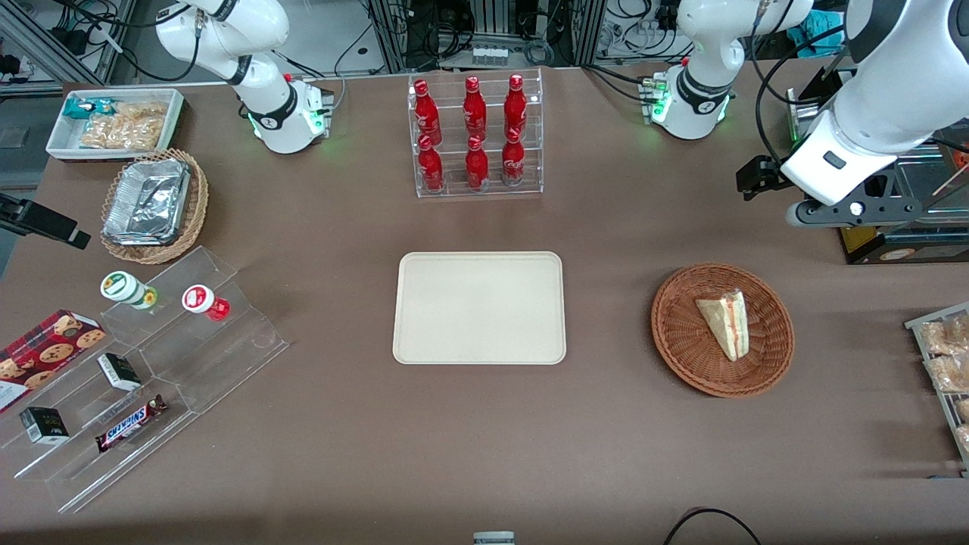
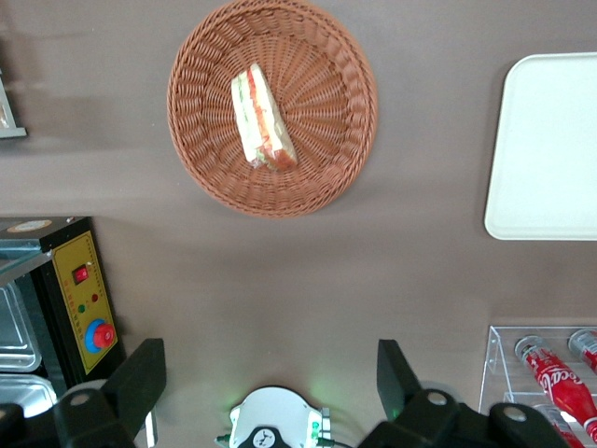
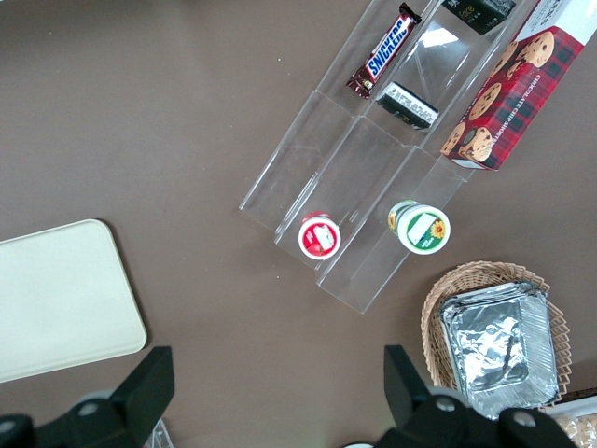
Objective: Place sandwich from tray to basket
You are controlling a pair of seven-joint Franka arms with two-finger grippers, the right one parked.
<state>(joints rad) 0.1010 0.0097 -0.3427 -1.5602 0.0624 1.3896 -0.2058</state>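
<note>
tabletop below, gripper near oven (left wrist view adds 1 blue-ringed button).

Even brightness, soft shadows, glints on foil

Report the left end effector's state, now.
Left end effector: open, holding nothing, above the table, farther from the front camera than the round basket; the sandwich lies in that basket.
</note>
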